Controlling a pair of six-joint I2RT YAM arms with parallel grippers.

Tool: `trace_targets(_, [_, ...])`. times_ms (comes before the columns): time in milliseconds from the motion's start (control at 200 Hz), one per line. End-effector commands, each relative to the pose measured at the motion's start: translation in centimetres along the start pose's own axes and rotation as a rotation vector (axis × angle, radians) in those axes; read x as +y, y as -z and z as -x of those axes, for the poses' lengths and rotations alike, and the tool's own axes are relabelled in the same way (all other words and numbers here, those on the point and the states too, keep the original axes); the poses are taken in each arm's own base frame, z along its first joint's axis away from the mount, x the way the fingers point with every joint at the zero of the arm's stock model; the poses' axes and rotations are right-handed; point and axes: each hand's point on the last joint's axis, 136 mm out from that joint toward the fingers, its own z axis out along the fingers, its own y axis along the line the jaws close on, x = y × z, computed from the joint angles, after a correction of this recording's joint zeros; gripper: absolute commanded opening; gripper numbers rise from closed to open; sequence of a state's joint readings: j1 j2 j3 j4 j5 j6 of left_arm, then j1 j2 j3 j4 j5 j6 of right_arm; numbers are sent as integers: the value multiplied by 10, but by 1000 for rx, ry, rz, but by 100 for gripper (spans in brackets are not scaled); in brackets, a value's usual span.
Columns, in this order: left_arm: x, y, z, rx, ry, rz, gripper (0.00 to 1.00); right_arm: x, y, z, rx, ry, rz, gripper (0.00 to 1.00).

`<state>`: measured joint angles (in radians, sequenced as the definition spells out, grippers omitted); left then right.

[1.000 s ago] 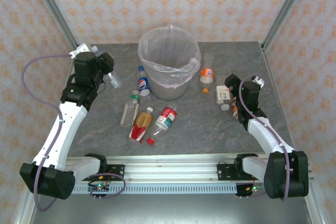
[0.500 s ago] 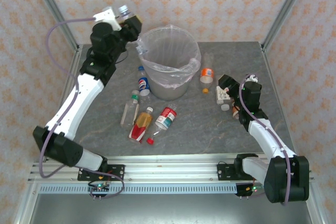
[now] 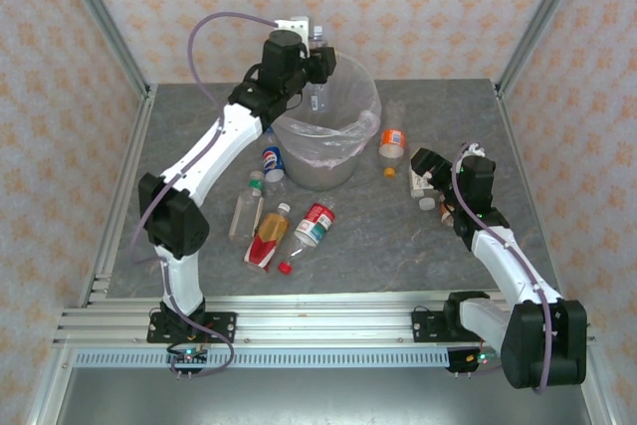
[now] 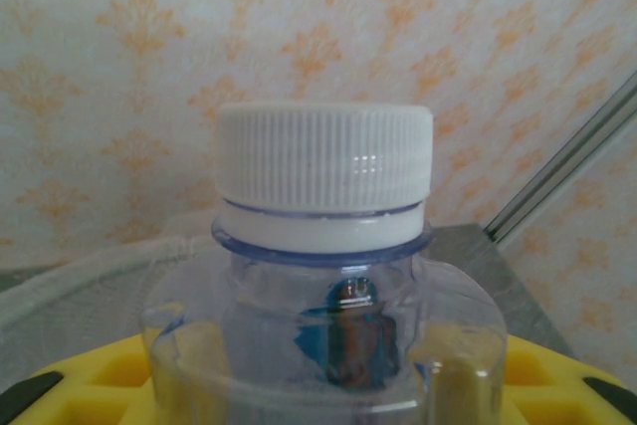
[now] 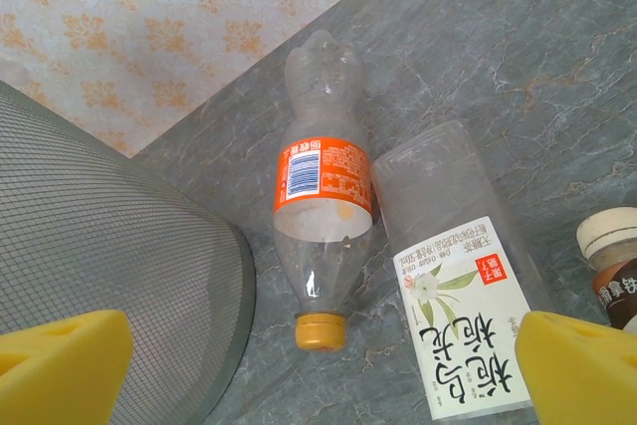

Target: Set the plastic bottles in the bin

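Two pincers are mine. The left pincer [image 3: 313,75] is clenched on a clear bottle [image 3: 318,97] with a white cap [image 4: 324,161], my yellow pads [image 4: 109,380] pressing it from both sides. From above, that bottle hangs over the mouth of the bin [image 3: 323,174], near the far-left part of its bag-lined rim. The bin stands toward the far edge of the desk [image 3: 398,246], about midway along it. My right pincer [image 3: 426,178] sits low near the desk's right edge, fingers spread wide and grasping nothing. A white-label bottle [image 5: 460,296] lies on its side just ahead of them. An orange-label bottle [image 5: 323,216] lies beside that one, close to the bin's grey wall. Four more lie on the desk in front of the bin, toward its left: a blue-label bottle [image 3: 271,158], a green-capped bottle [image 3: 244,214], a red-and-yellow bottle [image 3: 267,243] and a red-label bottle [image 3: 317,223]. A red cap [image 3: 285,268] sits on the last one.
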<state>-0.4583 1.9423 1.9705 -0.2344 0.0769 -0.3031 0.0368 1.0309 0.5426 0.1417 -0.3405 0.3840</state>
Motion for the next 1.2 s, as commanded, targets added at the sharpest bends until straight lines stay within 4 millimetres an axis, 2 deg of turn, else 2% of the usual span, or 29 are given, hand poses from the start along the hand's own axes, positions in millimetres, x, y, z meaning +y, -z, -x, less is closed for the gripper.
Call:
trace_targets(0, [6, -12, -22, 86, -49, 55, 39, 7, 4, 11, -33, 34, 7, 99])
trace_targets(155, [6, -34, -56, 187, -100, 87, 38, 9, 4, 10, -19, 44, 15, 99])
trace_targets(325, [5, -45, -89, 278, -165, 116, 40, 10, 5, 9, -21, 50, 22, 99])
trace_targets(490, [19, -52, -118, 355, -164, 193, 40, -14, 5, 15, -54, 13, -116, 99])
trace_targets(571, [21, -55, -130, 389, -148, 200, 40, -19, 2, 15, -32, 14, -154, 99])
trace_targets(926, [40, -62, -172, 485, -134, 269, 48, -32, 0, 14, -54, -35, -214, 99])
trace_targets(1111, [41, -64, -179, 485, -116, 273, 53, -37, 1, 14, -54, -40, -241, 99])
trace_targets(1191, [38, -63, -179, 477, -117, 267, 59, -41, 2, 13, -59, -48, -261, 99])
